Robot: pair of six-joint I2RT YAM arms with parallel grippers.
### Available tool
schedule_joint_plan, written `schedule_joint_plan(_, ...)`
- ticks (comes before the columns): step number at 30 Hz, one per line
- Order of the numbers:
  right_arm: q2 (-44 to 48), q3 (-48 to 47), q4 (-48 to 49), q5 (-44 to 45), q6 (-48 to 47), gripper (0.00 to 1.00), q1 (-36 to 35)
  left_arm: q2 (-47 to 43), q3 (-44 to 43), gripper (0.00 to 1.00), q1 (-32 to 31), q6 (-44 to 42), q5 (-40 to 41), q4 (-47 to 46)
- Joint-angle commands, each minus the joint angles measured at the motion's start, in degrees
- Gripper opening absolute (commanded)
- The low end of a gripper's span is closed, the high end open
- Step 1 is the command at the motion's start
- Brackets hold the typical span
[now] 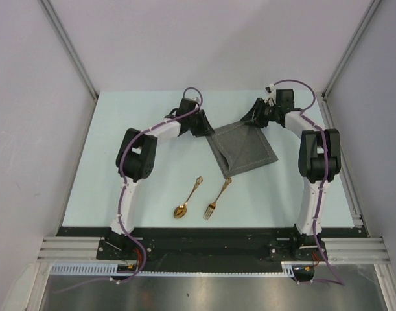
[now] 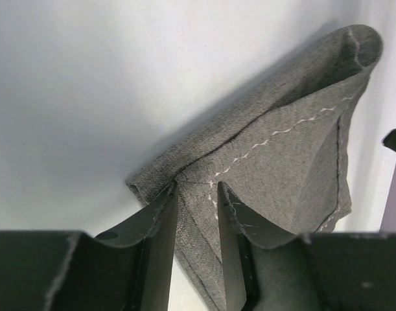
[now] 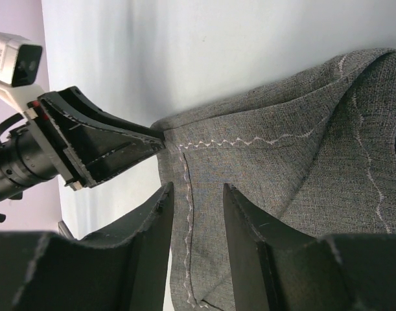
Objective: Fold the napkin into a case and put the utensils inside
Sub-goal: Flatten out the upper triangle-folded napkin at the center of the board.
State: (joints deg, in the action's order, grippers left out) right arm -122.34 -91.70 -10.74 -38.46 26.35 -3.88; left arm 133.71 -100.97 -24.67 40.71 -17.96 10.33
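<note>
The dark grey napkin [image 1: 246,150] lies folded and skewed at the back middle of the table, its layers puffed up loosely [image 2: 282,162]. My left gripper [image 1: 209,129] is at its far-left corner, jaws apart around the hemmed edge [image 2: 196,188]. Opposite it at the far edge, my right gripper [image 1: 249,122] also stands open, and the flat cloth [image 3: 282,175] shows in the gap [image 3: 198,189]. In the right wrist view, the left gripper [image 3: 157,138] touches the napkin's corner. The gold spoon [image 1: 185,202] and gold fork [image 1: 217,197] lie side by side nearer the front, the fork's handle end at the cloth's near corner.
The pale table [image 1: 120,168] is framed by grey walls on both sides. A metal rail [image 1: 343,162] runs along its right edge. The arm bases sit on a black strip [image 1: 210,243] at the front.
</note>
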Motion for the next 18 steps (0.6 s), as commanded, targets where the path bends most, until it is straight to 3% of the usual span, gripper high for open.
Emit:
schedule_joint_plan(1,-0.6,-0.1,2.2,-1.2,0.5,0.41,0.5,1.0,-3.5,0.36,0.3,1.0,0.1,0.2)
schedule_joint_plan(11,-2.1,-0.8,2.9,-1.1,1.0,0.41,0.5,1.9,-3.7,0.35,0.7,1.2,-0.7,-0.5)
schedule_joint_plan(13,-2.5,-0.9,3.0,-1.0,1.1,0.41,0.6,2.0,-3.7,0.30,0.8,1.3,-1.5,-1.1)
schedule_joint_plan(16,-2.9,-1.5,2.9,-0.3,1.0,0.41,0.6,0.9,-3.4,0.12,0.8,1.0,-1.1,-1.2)
schedule_joint_plan(18,-2.8,-2.3,2.1,0.4,0.3,0.40,0.6,0.0,-2.7,0.06,0.9,0.2,-0.2,-1.2)
